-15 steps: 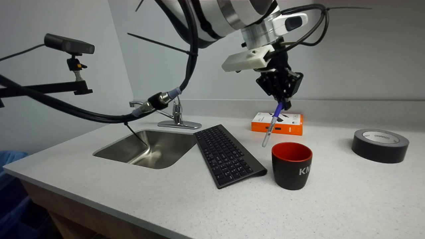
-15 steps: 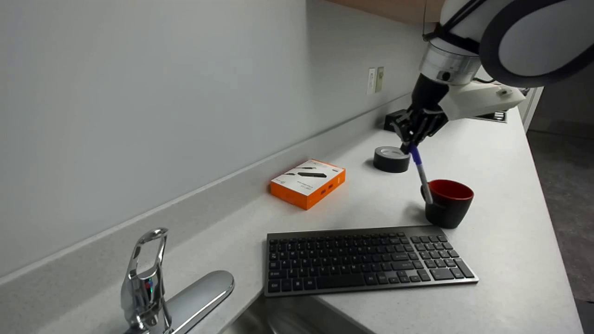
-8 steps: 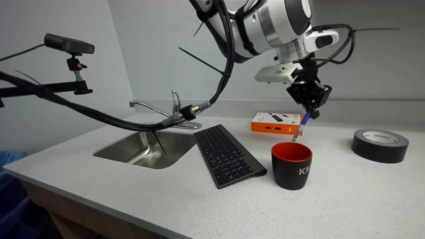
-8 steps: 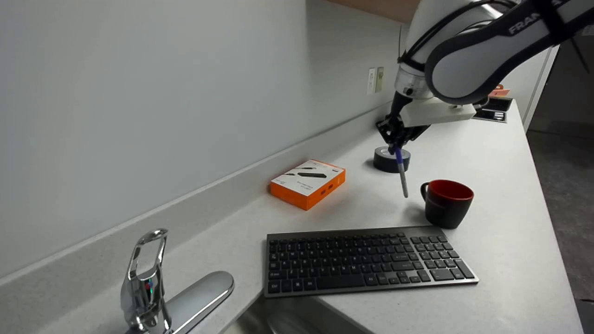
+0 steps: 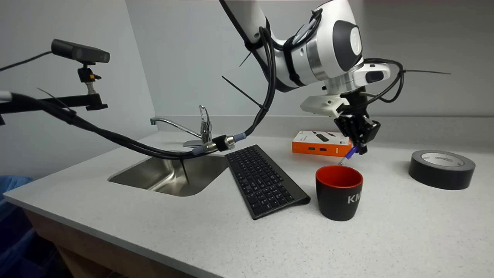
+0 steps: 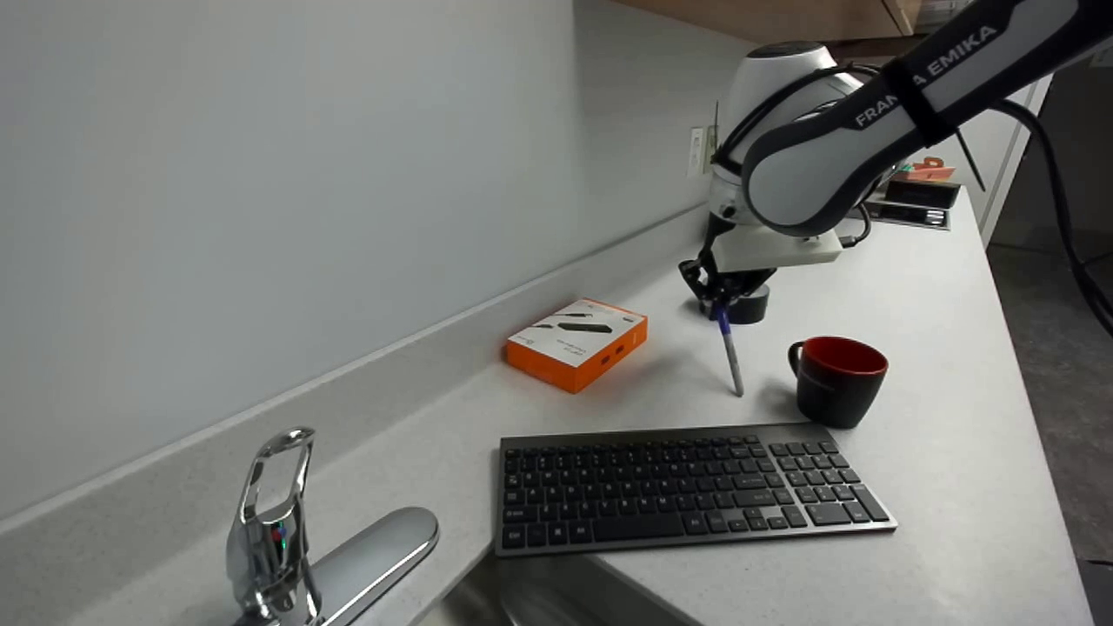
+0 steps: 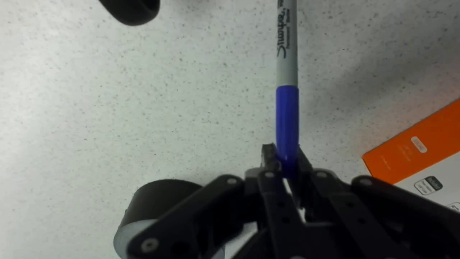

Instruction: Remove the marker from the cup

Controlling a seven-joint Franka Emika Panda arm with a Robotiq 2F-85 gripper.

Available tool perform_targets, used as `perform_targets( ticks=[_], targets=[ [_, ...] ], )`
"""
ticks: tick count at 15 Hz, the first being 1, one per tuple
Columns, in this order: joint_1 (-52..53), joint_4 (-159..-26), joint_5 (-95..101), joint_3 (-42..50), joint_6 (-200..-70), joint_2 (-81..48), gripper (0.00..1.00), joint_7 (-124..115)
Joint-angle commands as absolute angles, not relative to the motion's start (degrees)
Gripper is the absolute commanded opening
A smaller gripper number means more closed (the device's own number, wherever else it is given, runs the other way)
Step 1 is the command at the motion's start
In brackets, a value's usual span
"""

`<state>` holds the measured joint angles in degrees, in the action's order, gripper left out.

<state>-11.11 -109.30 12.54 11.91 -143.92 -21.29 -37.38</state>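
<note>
When I take my gripper [image 6: 720,304] as the centre of the dial in an exterior view, the chrome tap [image 6: 274,548] comes furthest left, at eight o'clock. The orange-and-white box [image 6: 576,343] lies flat between eight and nine, and the dark keyboard [image 6: 687,491] spreads below me at six. I am clamped narrow round the blue cap of the marker [image 6: 730,356], whose grey barrel slants down just short of six, outside the cup [image 6: 839,391]; whether its lower end touches the countertop [image 6: 956,487] I cannot tell. In the wrist view dark lettering runs along the barrel. The roll of tape [image 6: 751,307] sits at three, partly hidden behind me. At four the cup stands upright, dark outside and red within, its handle on the marker's side, the two apart
</note>
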Motion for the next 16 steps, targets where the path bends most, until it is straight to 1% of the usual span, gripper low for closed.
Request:
perform_targets(
  ticks=[1,3,4,9,10,16],
  targets=[
    [-8.0,-106.1,12.2,14.9,-141.8,-24.1,0.39,-38.6],
    [-7.1,-106.1,12.5,15.8,-142.0,-24.4,0.51,-38.7],
    [-6.7,-106.1,12.7,16.2,-142.1,-24.6,0.6,-38.8],
    [-5.3,-106.0,13.0,17.5,-142.3,-24.8,0.98,-39.0],
    [-5.2,-106.1,13.0,17.7,-142.4,-24.8,1.0,-39.0],
    [-5.8,-108.0,11.9,17.2,-143.8,-23.7,1.0,-36.9]
  ],
)
